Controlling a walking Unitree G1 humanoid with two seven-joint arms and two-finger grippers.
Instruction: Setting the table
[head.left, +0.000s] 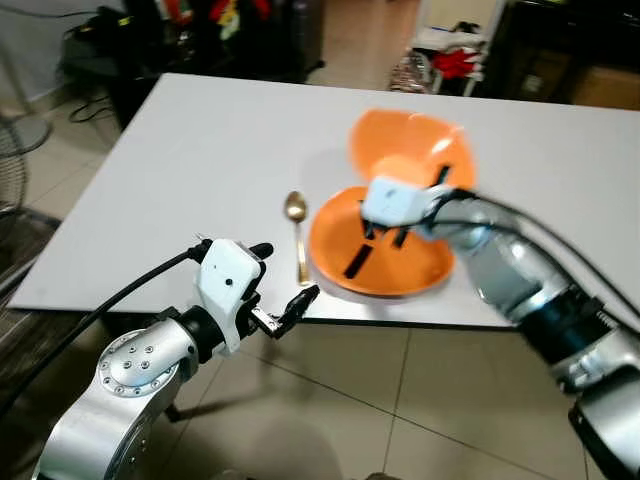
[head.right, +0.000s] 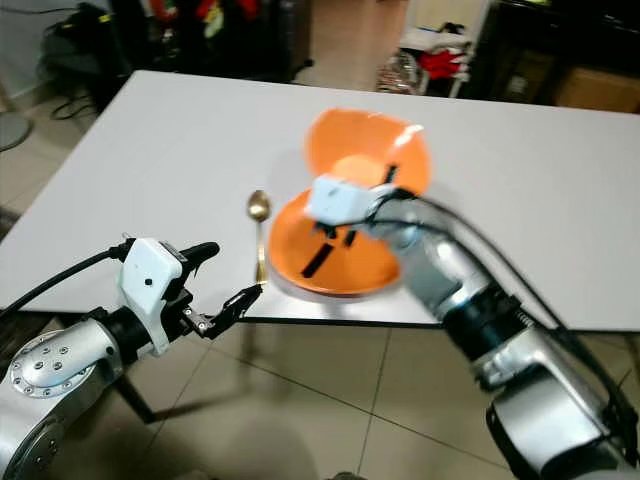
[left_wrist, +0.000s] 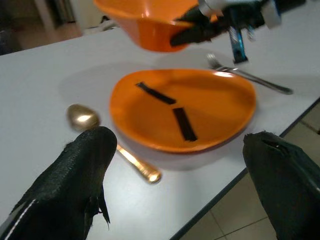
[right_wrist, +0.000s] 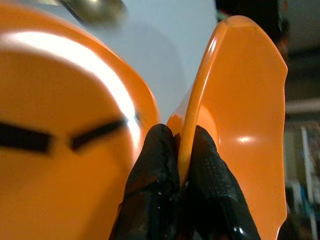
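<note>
An orange plate (head.left: 385, 262) with two black strips on it lies near the front edge of the white table (head.left: 200, 150). Just left of it lies a gold spoon (head.left: 297, 222). Above the plate's far side hangs an orange bowl (head.left: 410, 148), tilted on edge, with my right gripper (right_wrist: 182, 150) shut on its rim. A silver fork (left_wrist: 250, 76) rests on the table at the plate's right side. My left gripper (head.left: 283, 275) hovers open at the table's front edge, facing the spoon and plate, with nothing between its fingers (left_wrist: 75, 170).
The table's left half and far side are bare white surface. A fan (head.left: 15, 135) stands on the tiled floor at the left. Dark clutter and red items (head.left: 455, 62) sit beyond the table's far edge.
</note>
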